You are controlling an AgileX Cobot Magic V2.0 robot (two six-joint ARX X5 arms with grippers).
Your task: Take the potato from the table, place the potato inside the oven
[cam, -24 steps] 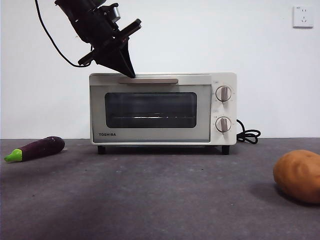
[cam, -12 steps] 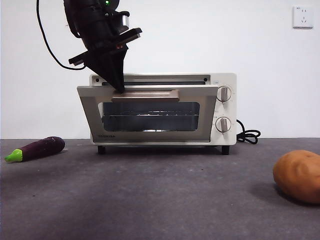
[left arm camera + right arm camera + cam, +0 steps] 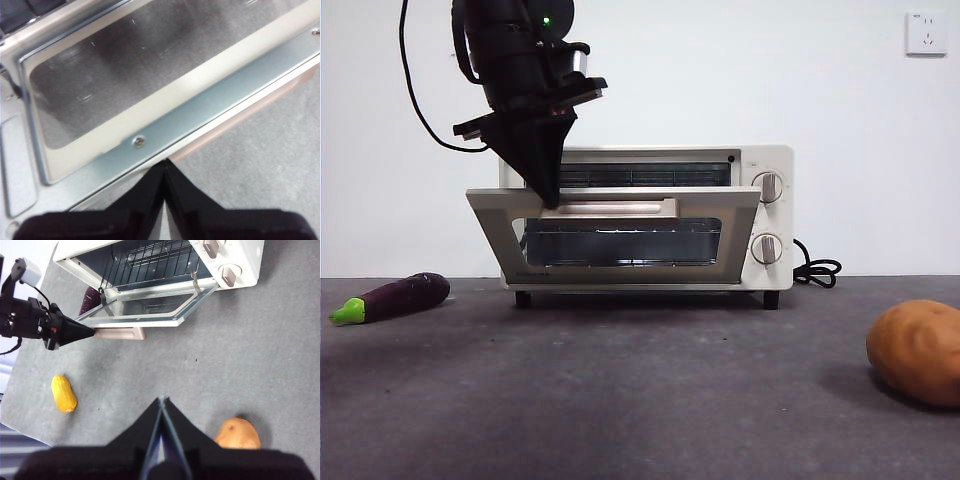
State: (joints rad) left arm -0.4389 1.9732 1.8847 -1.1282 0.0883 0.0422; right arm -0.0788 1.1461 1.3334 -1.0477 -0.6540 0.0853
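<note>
The potato (image 3: 918, 352) lies on the table (image 3: 640, 400) at the front right, seen from above as an orange-brown lump (image 3: 238, 434) close to my right gripper (image 3: 161, 401), which hangs shut and empty above the table. The cream oven (image 3: 772, 165) stands at the back with its glass door (image 3: 740, 232) tilted about half open. My left gripper (image 3: 550, 200) is shut, its tip pressed on the left end of the beige handle (image 3: 620, 208). In the left wrist view the shut jaws (image 3: 165, 162) meet at the door's top edge (image 3: 200, 117). The oven's rack (image 3: 155, 257) shows inside.
A purple eggplant (image 3: 395, 297) lies on the table left of the oven. A yellow oblong thing (image 3: 64, 393) rests further toward the front left. The oven's black cord (image 3: 817, 270) coils at its right, and a wall socket (image 3: 926, 32) sits high on the right.
The oven door went from closed to about half open, swinging down and outward. My left gripper moved down and slightly left with the handle. The potato and eggplant stayed put.
</note>
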